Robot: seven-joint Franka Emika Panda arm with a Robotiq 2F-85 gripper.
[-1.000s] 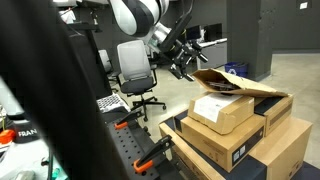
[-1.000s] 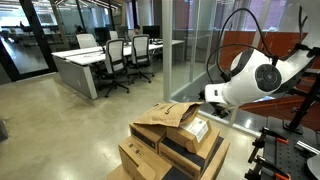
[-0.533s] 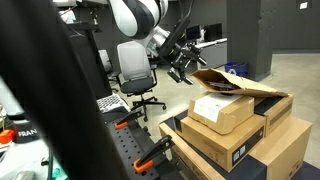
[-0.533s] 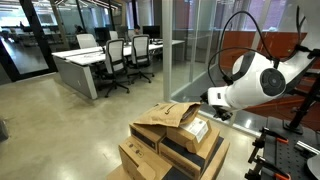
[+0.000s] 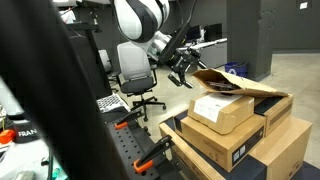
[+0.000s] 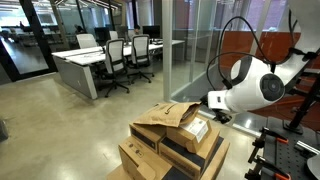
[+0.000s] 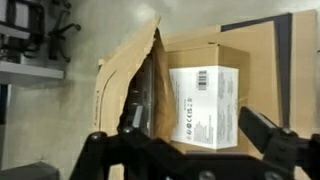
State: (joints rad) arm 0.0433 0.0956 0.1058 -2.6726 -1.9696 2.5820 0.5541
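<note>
While the gripper (image 5: 182,70) is hanging in mid-air with its jaws spread wide and gripping nothing, an office chair (image 5: 135,68) is standing to its left in an exterior view, and a stack of cardboard boxes (image 5: 245,150) is sitting lower down to its right. An open brown paper mailer (image 5: 240,84) is arching over the top of that stack, nearest the gripper yet apart from it, and a labelled box (image 5: 222,112) is lying just beneath the mailer, slightly tilted. In an exterior view, desks (image 6: 85,62) with chairs are filling the left, the stack (image 6: 165,150) is sitting in the middle, and the gripper (image 6: 213,101) is poking out beside the white arm (image 6: 258,85) on the right, above the stack's far side. In the wrist view, one finger (image 7: 130,135) is showing at the lower left, the open paper mailer is curling up around its dark contents, the labelled box is lying in the middle with its white label (image 7: 200,100) facing the camera, and the other finger is reaching in at the lower right.
</note>
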